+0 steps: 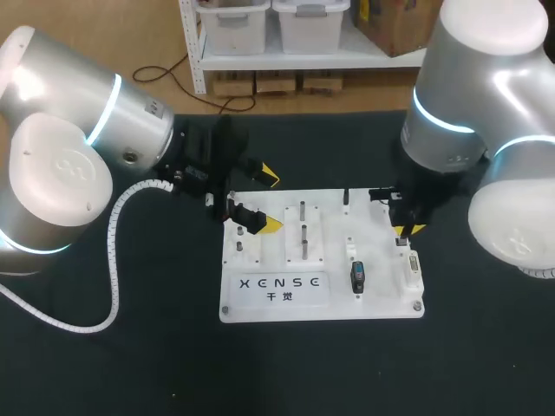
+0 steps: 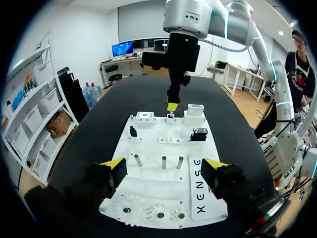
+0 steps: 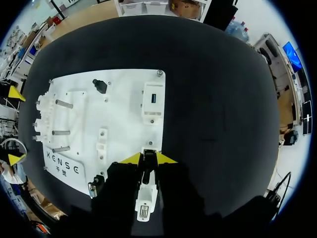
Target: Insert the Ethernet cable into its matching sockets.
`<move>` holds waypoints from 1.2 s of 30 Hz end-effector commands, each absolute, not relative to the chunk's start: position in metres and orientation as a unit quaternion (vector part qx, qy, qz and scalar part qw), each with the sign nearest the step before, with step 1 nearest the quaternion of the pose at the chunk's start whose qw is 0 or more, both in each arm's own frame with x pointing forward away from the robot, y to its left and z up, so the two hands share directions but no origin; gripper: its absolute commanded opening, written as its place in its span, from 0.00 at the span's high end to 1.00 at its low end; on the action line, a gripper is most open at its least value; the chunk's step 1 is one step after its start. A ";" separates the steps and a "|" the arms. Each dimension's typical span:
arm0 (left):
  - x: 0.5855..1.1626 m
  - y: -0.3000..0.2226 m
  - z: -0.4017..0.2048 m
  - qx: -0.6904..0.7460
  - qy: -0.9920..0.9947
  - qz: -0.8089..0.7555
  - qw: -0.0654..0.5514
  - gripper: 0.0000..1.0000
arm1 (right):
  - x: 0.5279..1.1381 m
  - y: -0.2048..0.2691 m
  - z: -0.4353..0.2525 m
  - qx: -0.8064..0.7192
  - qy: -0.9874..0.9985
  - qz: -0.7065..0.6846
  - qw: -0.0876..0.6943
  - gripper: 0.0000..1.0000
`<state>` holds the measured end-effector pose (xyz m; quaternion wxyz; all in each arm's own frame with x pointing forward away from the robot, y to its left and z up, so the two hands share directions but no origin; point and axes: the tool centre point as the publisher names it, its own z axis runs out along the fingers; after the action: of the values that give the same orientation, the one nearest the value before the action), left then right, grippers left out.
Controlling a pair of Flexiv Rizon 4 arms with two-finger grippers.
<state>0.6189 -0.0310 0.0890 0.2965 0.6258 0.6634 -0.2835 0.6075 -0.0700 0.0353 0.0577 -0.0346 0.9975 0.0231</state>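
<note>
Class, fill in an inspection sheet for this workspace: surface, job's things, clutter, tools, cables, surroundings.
Surface: black table carrying a white board.
Job's things: socket at the board's edge, just under the right tool's tips; Ethernet cable not made out.
Clutter: nothing seen.
Tools: left tool open, over the board's peg end; right tool low at the board's edge, over that socket.
Cables: white spiral hose along the left arm.
Surroundings: nothing seen reaching over the table.

White board [image 1: 260, 308] lying on black table [image 1: 130, 364]; silver arms [image 1: 130, 121] glowing with light-blue rings; left gripper [image 1: 270, 199] and right gripper [image 1: 407, 230] showing yellow tips; black plug [image 3: 148, 162] sitting between right ones.
</note>
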 end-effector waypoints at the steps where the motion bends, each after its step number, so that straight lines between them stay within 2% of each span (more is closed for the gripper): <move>1: 0.620 -0.032 0.089 0.626 0.664 -0.283 0.295 0.00 | 0.608 -0.070 0.034 -0.034 0.997 0.024 0.059 1.00; 36: 0.620 -0.032 0.089 0.626 0.664 -0.283 0.295 0.00 | 0.610 -0.071 0.027 -0.038 0.997 0.029 0.053 1.00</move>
<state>0.6189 -0.0310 0.0890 0.2965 0.6258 0.6634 -0.2835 0.6105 -0.0707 0.0306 0.0533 -0.0382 0.9974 0.0291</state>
